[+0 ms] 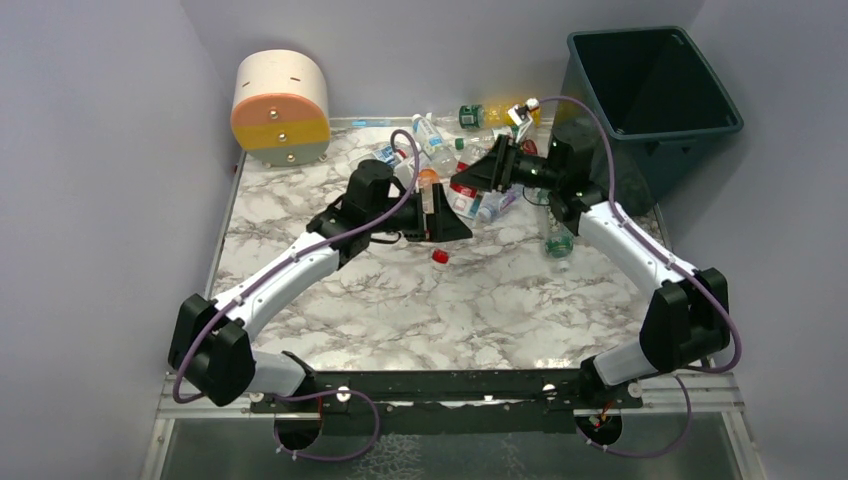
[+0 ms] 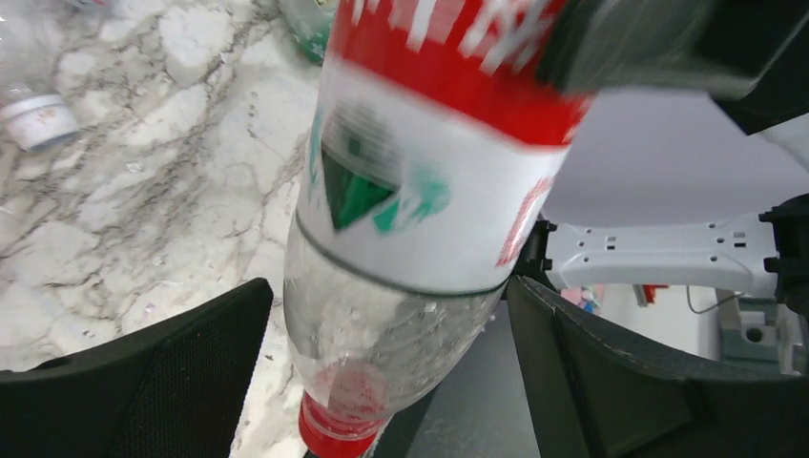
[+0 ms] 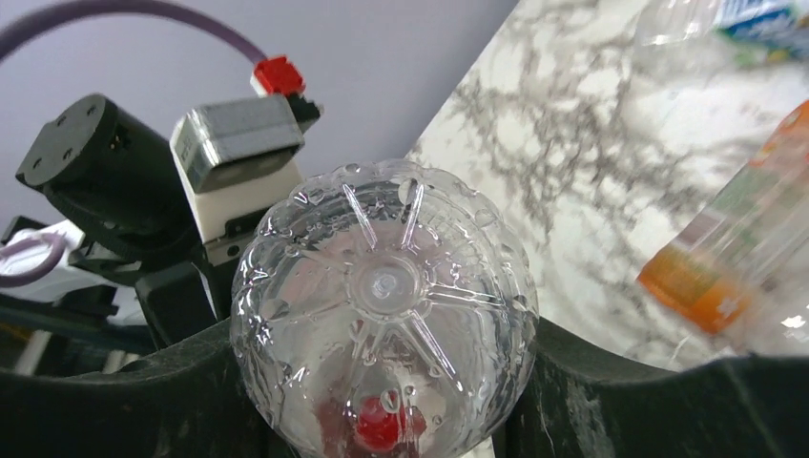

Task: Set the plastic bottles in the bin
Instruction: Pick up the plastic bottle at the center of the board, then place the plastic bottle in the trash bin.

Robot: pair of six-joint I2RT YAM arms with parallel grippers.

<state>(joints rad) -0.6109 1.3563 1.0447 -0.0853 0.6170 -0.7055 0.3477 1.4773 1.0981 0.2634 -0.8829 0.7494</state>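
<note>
The red-labelled bottle [image 2: 420, 191] hangs over the worktop [image 1: 450, 300] centre. The right claw [image 3: 382, 382] pinches its base end, likely because the bin [image 1: 675, 130] at two o'clock suits that arm. The left claw [image 2: 391, 363] stands spread, clear of the neck.

White arm links [image 1: 300, 265], black joints [image 1: 215, 352], purple cables [image 3: 229, 36].

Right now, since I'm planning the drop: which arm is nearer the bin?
Right. The right arm bends just left of the bin, with the right pincer gripping a bottle; the left arm sits farther left.
</note>
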